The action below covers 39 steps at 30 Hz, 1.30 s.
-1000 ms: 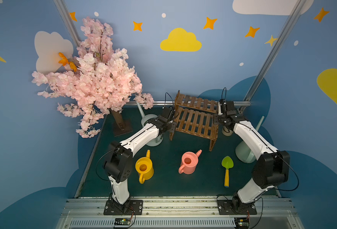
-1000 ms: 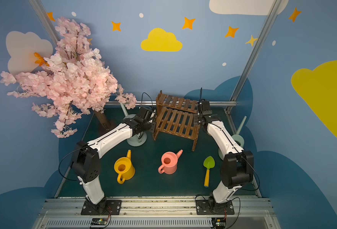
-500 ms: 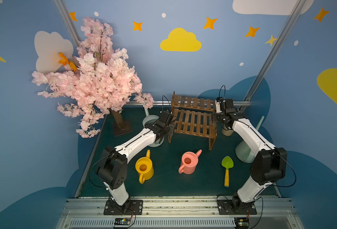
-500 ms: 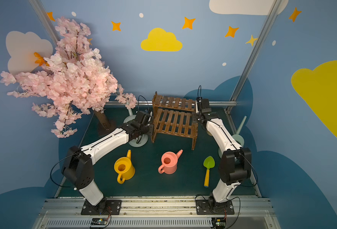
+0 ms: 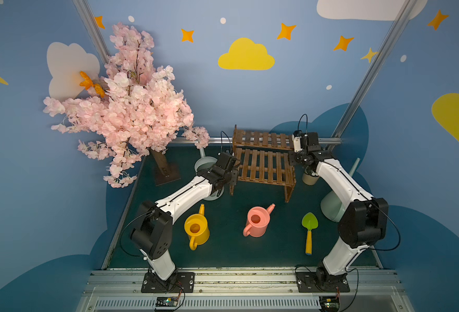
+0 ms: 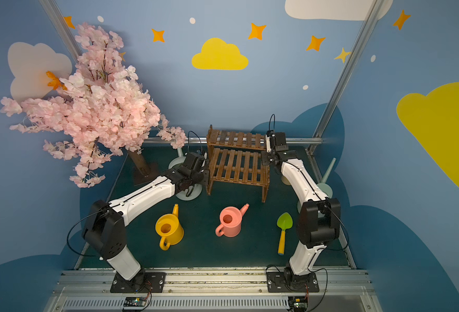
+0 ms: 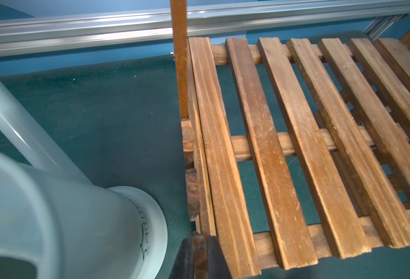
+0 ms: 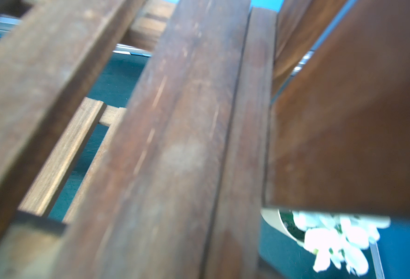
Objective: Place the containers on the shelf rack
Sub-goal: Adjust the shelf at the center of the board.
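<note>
Both arms are holding the dark-brown slatted wooden two-tier shelf rack [image 5: 263,167] by its ends, at the back of the dark green bench [image 5: 228,251]

Left jaws are clamping the rack's left side rail, with wood showing between them in the left wrist view. Right jaws are sitting closed at the rack's right end, apparently pinching the side board. The right wrist view is too blurred to confirm contact. Can't tell if all the feet are resting on the bench.

I'm reading this step as positioning the rack. No can is sitting on it yet. To do it well:
- move both arms together, tiers staying level
- get the feet flat before either grip is opening

Containers, all standing on the bench:
- tall pale blue-grey plastic watering can [image 5: 204,164]: just beside the rack's left end, a gap showing
- tall mint-green cone can [image 5: 329,209]: behind the right arm [image 5: 341,183]
- small yellow can [image 5: 196,229] and small salmon-pink can [image 5: 258,222]: in front, well apart

Edges:
- aluminium back rail [image 5: 331,140] is running close behind the top tier
- cream pot of white flowers [image 5: 310,178] is crowding the right end
- green-and-yellow trowel [image 5: 310,229] is lying front right

Open room: the bare strip in front of the rack
</note>
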Available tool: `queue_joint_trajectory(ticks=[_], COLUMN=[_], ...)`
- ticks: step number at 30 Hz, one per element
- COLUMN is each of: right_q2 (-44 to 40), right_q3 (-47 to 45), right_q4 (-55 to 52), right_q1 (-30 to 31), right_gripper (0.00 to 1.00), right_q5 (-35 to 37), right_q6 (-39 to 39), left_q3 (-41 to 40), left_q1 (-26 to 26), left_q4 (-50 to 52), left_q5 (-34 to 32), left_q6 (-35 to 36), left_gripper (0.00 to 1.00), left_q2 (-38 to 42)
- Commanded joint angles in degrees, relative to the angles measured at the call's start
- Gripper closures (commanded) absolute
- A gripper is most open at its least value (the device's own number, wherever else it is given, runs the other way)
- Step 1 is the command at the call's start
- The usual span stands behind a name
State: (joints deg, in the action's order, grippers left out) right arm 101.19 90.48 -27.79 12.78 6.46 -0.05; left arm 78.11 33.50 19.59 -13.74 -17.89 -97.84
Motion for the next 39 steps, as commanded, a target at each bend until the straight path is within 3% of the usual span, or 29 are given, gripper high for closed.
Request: queue_joint_trajectory(ticks=[1, 9, 25, 39], right_q2=[5.5, 7.6, 9.8, 3.3], right_q3=[1.1, 2.2, 4.0, 2.4], right_q4=[6.1, 7.0, 6.9, 5.8], right_q1=[-1.8, -2.6, -2.8, -2.1], right_gripper=[0.85, 0.82, 0.78, 0.52], right_q5=[-3.5, -4.2, -5.3, -3.7], right_q6=[4.2, 3.4, 4.3, 6.1], left_q3=[-0.6, 0.5, 2.5, 5.8], left_q1=[0.6, 0.7, 0.6, 0.6], left_q4=[8.1, 8.2, 9.7, 13.4], left_q5=[5.9, 7.0, 6.7, 7.5], left_q6=[2.3, 2.5, 3.4, 6.5], left_gripper=[0.91, 0.83, 0.76, 0.59], left_q2=[-1.7, -3.2, -4.8, -3.9])
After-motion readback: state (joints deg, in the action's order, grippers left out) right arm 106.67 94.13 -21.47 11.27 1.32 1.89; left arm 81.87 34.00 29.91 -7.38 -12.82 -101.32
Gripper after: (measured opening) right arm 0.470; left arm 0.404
